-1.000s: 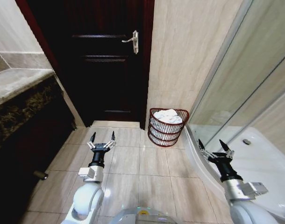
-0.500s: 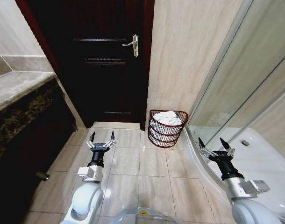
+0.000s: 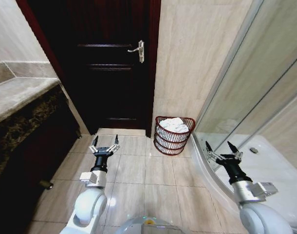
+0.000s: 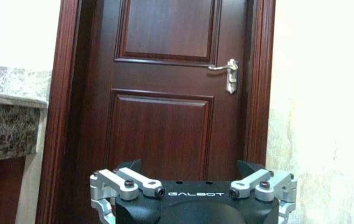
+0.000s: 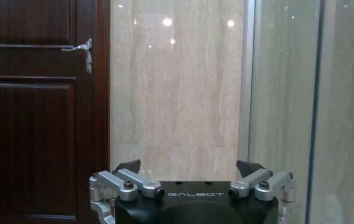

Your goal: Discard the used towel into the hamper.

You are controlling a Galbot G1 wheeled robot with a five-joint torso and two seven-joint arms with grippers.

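My head camera has risen a little since a second ago; left gripper [image 3: 104, 142] and right gripper [image 3: 220, 147] stay spread, empty. The white crumpled towel [image 3: 175, 125] fills the reddish wire hamper [image 3: 173, 137] beside the dark door [image 3: 109, 73].

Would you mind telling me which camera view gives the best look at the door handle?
The left wrist view: the door handle is large, level and facing the camera, on the dark wood door. The right wrist view has it about as large, but further from the middle. The head view has it smallest, seen from above.
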